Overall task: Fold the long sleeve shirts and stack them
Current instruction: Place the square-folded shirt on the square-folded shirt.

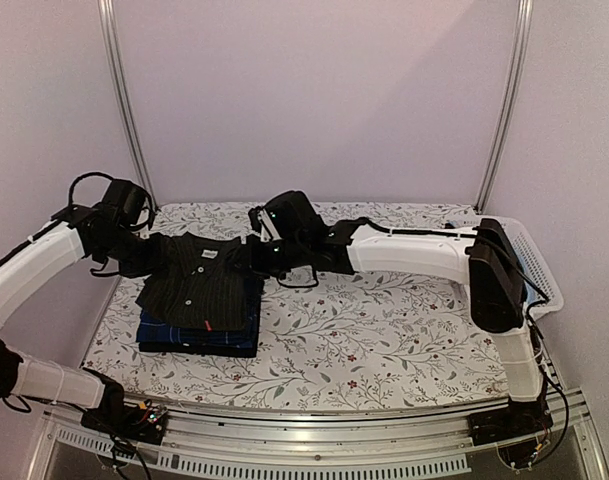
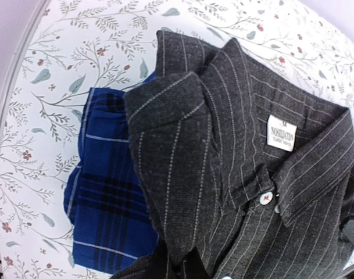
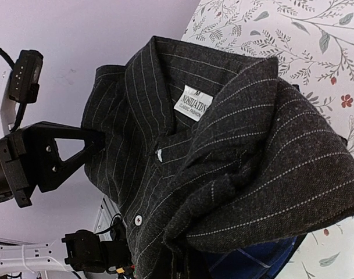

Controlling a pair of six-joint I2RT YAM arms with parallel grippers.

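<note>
Left hand grips black shirt, clearest from right wrist.

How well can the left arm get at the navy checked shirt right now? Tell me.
Probably not yet: the left gripper is shut on the black pinstriped shirt, which covers most of the navy shirt. Only its edges show.

top shirt: black pinstriped collared button-up cloth shirt, folded, buttoned, collar at the far end, both shoulders bunched up
bottom shirt: navy blue checked cloth shirt, folded flat right under it, on the floral-print table, left side
</note>
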